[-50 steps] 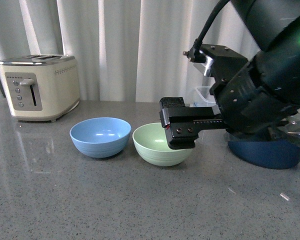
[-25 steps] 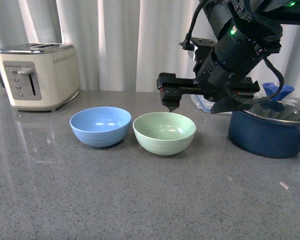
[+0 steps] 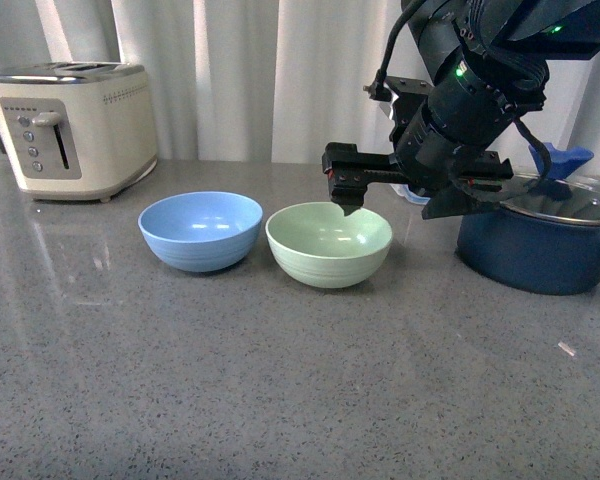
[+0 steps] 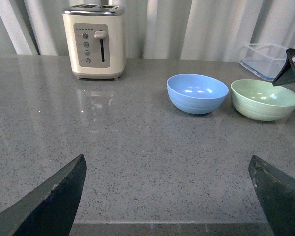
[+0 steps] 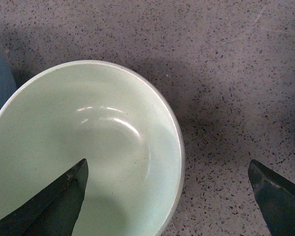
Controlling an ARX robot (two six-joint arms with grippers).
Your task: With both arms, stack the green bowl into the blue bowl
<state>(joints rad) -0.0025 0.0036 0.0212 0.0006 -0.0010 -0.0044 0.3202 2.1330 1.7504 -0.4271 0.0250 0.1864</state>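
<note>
The step in hand was judged to be the approach to a rim grasp on the green bowl [image 3: 328, 243], with the stacking itself not yet begun. The green bowl stood upright and empty on the grey speckled countertop [image 3: 280, 400], just beside the blue bowl [image 3: 201, 230] without touching it, and between that bowl and the dark navy lidded pot [image 3: 535, 250]. The right gripper [image 3: 346, 200] hung just above the right-hand rim of the green bowl. In the right wrist view its 2 fingers [image 5: 64, 196] were spread wide and held nothing, 1 over the bowl's interior and 1 over the bare counter outside the rim. No contact with the rim could be seen. The left gripper [image 4: 166, 172] was also wide open and empty, low over the countertop and well apart from both bowls and from the toaster [image 4: 94, 42]. The next move called for lowering the right gripper until the rim sat between the fingers, then closing on the bowl wall. The lift would then need to clear the blue bowl's rim before the green bowl was centred over it. The left arm would probably need to advance to steady the blue bowl.
</note>
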